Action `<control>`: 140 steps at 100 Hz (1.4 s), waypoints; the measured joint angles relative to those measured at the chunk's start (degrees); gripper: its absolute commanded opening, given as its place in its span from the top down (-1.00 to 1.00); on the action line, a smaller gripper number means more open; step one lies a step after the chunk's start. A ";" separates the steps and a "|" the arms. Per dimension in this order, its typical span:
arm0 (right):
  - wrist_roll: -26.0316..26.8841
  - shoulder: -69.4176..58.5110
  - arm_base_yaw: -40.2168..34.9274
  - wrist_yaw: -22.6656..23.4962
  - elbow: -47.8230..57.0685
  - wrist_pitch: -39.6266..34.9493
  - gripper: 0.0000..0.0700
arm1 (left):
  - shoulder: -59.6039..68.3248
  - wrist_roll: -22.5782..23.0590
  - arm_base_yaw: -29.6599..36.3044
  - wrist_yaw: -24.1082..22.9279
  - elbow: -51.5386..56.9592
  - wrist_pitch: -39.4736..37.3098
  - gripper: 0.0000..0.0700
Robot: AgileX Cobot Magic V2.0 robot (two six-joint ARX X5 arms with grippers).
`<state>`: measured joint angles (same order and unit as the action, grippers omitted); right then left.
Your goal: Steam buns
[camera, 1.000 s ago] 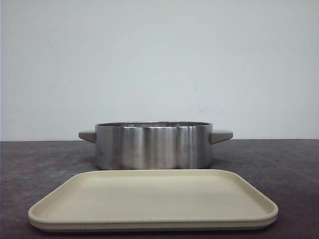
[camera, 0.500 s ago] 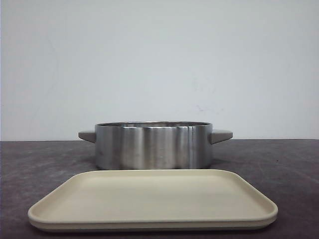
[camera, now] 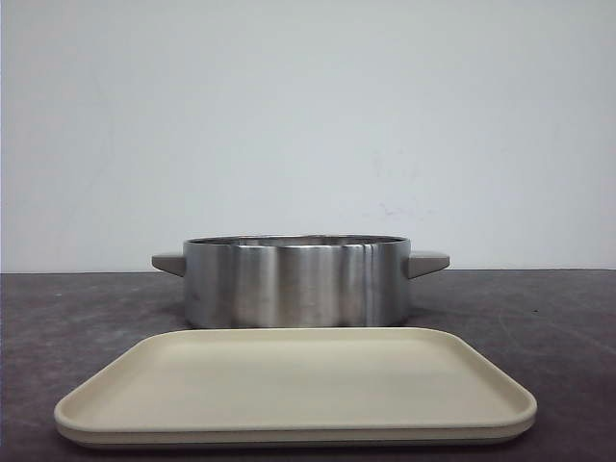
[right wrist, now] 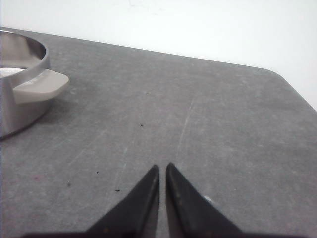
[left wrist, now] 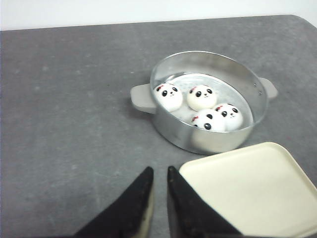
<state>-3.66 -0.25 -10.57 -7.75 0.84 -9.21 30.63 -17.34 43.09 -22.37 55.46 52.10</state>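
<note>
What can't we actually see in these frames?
- Front view: the buns are hidden by the pot wall; only the left wrist view shows all four.
- Front view: neither arm is in frame.
- Right wrist view: the pot is cut off by the frame edge; tray out of view.
- Left wrist view: the tray's corner is cropped.

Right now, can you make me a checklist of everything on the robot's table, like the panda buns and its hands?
Surface: dark grey table, a few small specks, dry.
Job's things: four panda buns all sit inside the steel pot; no lid on it.
Clutter: cream tray in front of the pot, nothing on it.
Hands: left hand and right hand both shut, holding nothing, above bare table.
Cables: nothing seen.
Surroundings: plain white wall behind the table.
</note>
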 measured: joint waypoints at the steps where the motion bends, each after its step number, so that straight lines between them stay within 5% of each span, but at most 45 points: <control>1: 0.00 0.00 0.00 0.00 0.00 0.00 0.95 | -0.17 0.00 -0.33 0.00 0.00 0.00 1.00; 28: 0.00 0.00 0.00 0.00 0.00 0.00 0.95 | -10.12 0.20 -12.92 5.35 -0.92 -3.32 1.00; 57: 0.00 0.00 0.00 0.00 0.00 0.00 0.95 | -21.79 12.04 -25.31 14.93 -17.11 -28.39 1.00; 95: 0.00 0.00 0.00 0.02 0.00 0.00 0.95 | -26.29 12.02 -37.53 26.82 -45.57 -49.35 1.00; 140: 0.00 0.00 0.00 0.00 0.00 0.00 0.95 | -30.40 9.16 -43.82 25.73 -53.59 -49.42 1.00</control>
<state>-3.66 -0.25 -10.57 -7.75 0.84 -9.21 0.23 -8.19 -0.73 3.36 1.87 2.68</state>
